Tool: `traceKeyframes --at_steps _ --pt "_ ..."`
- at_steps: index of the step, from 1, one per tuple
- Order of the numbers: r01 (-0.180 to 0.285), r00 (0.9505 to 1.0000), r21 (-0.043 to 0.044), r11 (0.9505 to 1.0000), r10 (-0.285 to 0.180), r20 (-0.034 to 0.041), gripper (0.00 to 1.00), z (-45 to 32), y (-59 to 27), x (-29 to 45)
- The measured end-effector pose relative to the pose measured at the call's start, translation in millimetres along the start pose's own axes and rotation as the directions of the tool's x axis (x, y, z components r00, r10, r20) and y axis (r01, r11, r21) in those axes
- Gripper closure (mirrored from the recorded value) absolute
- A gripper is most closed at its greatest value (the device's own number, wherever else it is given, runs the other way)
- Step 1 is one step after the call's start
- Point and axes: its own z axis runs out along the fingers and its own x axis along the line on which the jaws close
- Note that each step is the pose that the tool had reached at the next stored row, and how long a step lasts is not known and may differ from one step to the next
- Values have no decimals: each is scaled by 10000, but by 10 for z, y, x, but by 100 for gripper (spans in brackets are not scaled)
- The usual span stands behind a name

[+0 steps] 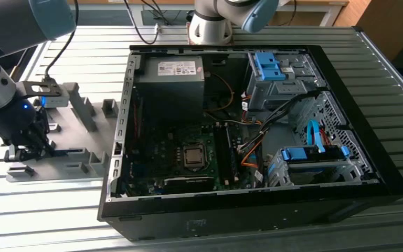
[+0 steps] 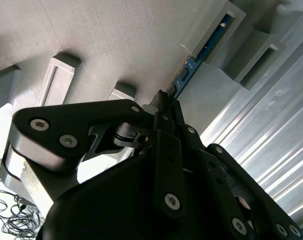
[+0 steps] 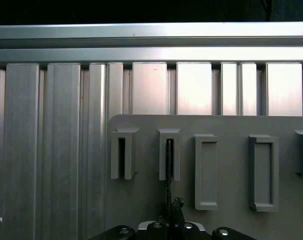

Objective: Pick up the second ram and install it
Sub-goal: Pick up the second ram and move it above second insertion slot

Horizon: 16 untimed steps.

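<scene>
The second ram (image 2: 194, 65) is a thin blue-green stick lying on edge in the slotted holders of a grey fixture plate (image 1: 75, 134) at the exterior view's left. My gripper (image 1: 32, 152) is low over that plate, its fingers closed together on the near end of the stick. In the second wrist view my gripper (image 2: 164, 100) pinches the board's end, and the rest runs away into a raised grey holder (image 2: 216, 30). The first wrist view shows the ram (image 3: 169, 167) edge-on, passing through a holder, with my gripper (image 3: 174, 204) on it.
An open black computer case (image 1: 257, 212) lies to the exterior view's right of the plate, with the motherboard (image 1: 187, 157), long black slots (image 1: 222, 149), cables and blue drive cages (image 1: 306, 155) inside. A second arm's base (image 1: 212, 26) stands behind. The table (image 1: 40, 210) is ribbed aluminium.
</scene>
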Motion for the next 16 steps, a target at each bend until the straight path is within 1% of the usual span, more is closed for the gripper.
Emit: traceKeyframes --at_steps 7,9,16 --pt "0 10000 1 10000 0 1 86 0 0 0" --pt "0 10000 3 10000 0 3 86 -11 -1 0" --pt "0 10000 1 10000 0 0 86 -130 -1 2"
